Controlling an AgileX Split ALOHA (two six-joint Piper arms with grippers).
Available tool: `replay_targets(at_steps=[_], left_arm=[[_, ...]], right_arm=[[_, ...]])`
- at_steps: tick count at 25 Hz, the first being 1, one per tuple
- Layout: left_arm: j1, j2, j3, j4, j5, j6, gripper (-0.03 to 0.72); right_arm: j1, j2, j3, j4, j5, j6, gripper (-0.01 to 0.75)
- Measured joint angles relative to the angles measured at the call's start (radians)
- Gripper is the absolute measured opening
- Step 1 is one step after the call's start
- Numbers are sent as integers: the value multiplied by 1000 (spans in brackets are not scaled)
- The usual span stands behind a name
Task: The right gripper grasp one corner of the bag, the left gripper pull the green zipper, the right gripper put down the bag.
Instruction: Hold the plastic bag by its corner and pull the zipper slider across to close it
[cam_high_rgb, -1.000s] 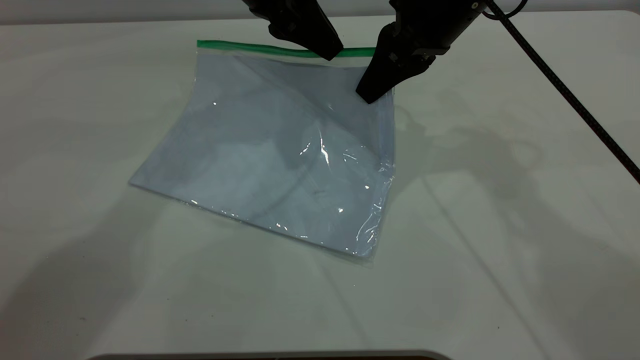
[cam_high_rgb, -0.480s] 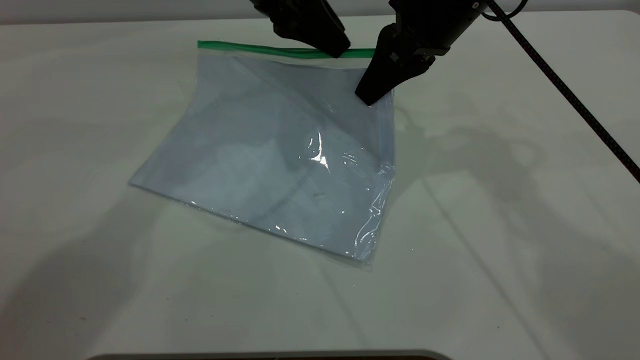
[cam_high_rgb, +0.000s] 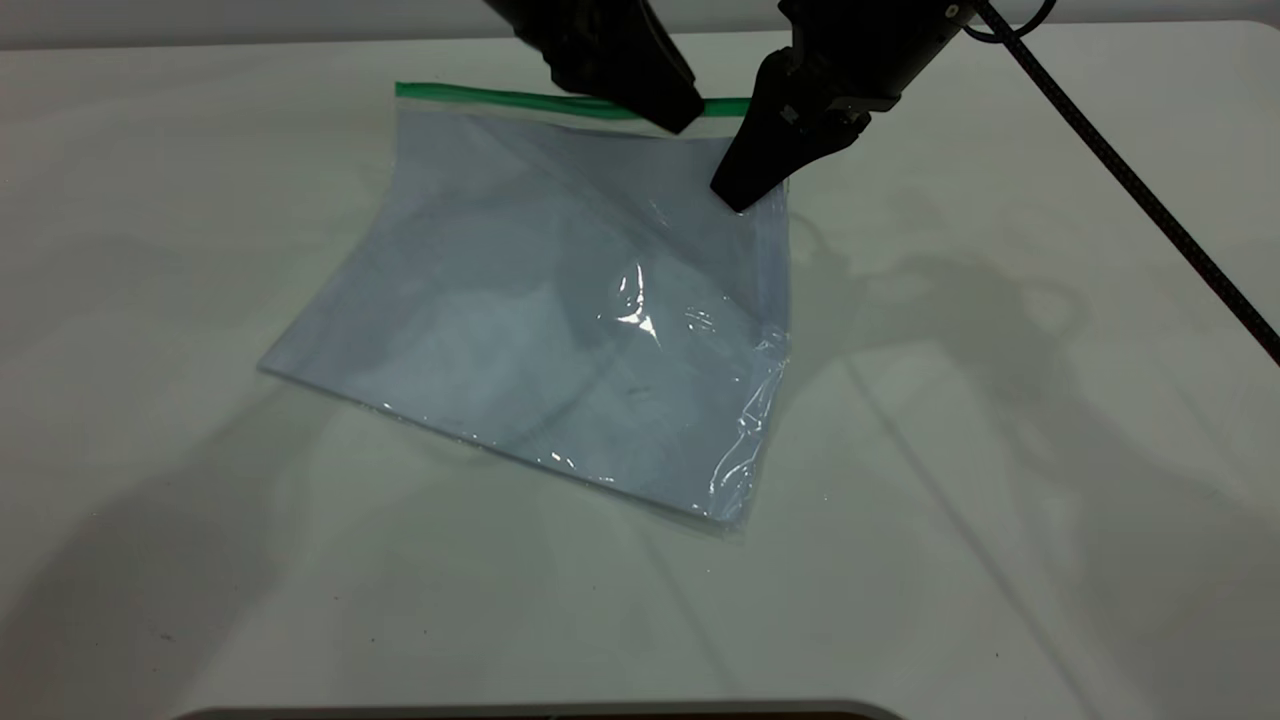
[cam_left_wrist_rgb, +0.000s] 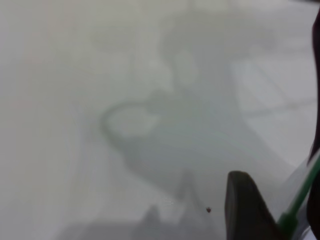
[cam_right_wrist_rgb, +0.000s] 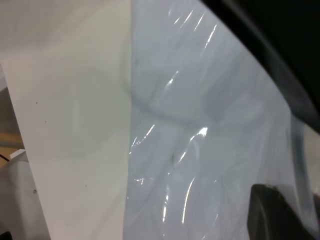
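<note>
The bag (cam_high_rgb: 520, 310) is a clear pouch over a pale bluish sheet. Its near edge rests on the table and its far edge is lifted. The green zipper (cam_high_rgb: 500, 97) runs along the far edge. My right gripper (cam_high_rgb: 741, 203), trailing a braided cable, is shut on the bag just below the corner where the green strip ends, and hides that corner. The right wrist view shows the plastic (cam_right_wrist_rgb: 210, 125) over its finger (cam_right_wrist_rgb: 280, 212). My left gripper (cam_high_rgb: 682, 122) is partly open round the zipper near its right end. In the left wrist view the strip (cam_left_wrist_rgb: 301, 196) passes between the fingers (cam_left_wrist_rgb: 245, 205).
The white table (cam_high_rgb: 1000, 450) spreads around the bag. The right arm's braided cable (cam_high_rgb: 1130, 180) crosses the far right of the table. The table's side edge (cam_right_wrist_rgb: 20, 165) shows in the right wrist view.
My left gripper has shifted slightly right and down along the green zipper. The strip now runs straighter. The right gripper and the bag's corner have stayed put.
</note>
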Motion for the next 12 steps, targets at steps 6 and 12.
replay_targets(at_steps=[6,12], left_arm=[[0,1,-9,-8,-2,0,301],[-1,1,-9,15,-9,0,137]], right_arm=[[-1,0,0,-5,-2,0,38],[-1,0,0,-5,-5,0,38]])
